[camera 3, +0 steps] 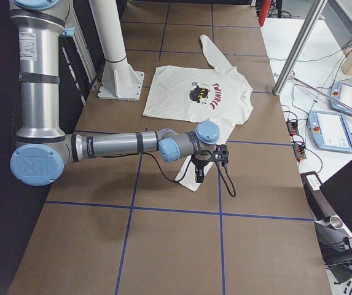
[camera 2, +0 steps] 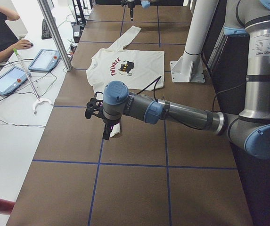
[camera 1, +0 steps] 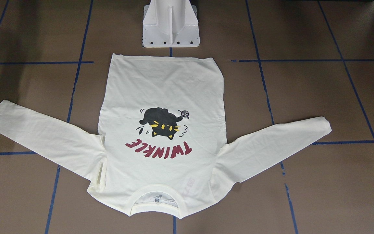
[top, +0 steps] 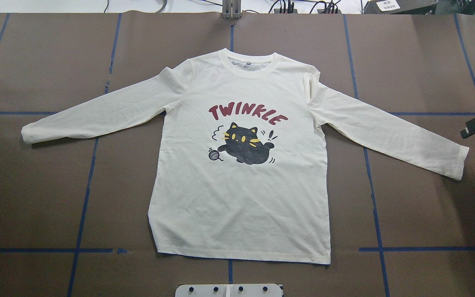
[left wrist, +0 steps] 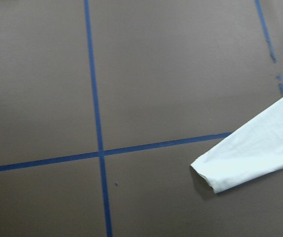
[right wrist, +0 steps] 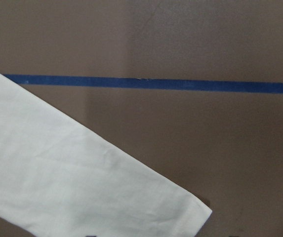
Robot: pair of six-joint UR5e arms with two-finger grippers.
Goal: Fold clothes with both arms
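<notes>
shirt [top: 241, 198]: flat on table [top: 35, 198], print up, sleeves spread, hem toward pedestal [camera 1: 170, 29]; left gripper [camera 2: 107, 133], right gripper [camera 3: 200, 175]: each above a cuff, left open or closed cannot tell, right open

Our left arm [camera 2: 186, 115] and right arm [camera 3: 114, 146] are built alike: grey metal tubes with round light-blue caps [camera 2: 116, 92] at the joints and a white printed label [camera 2: 262, 47] on the upright segment. The left gripper [camera 2: 107, 133] and right gripper [camera 3: 200, 174] are black, and a thin black cable [camera 3: 226, 183] loops at each wrist. Our white pedestal [camera 1: 170, 22] has dark bolts [camera 1: 165, 42] along its base plate.
</notes>
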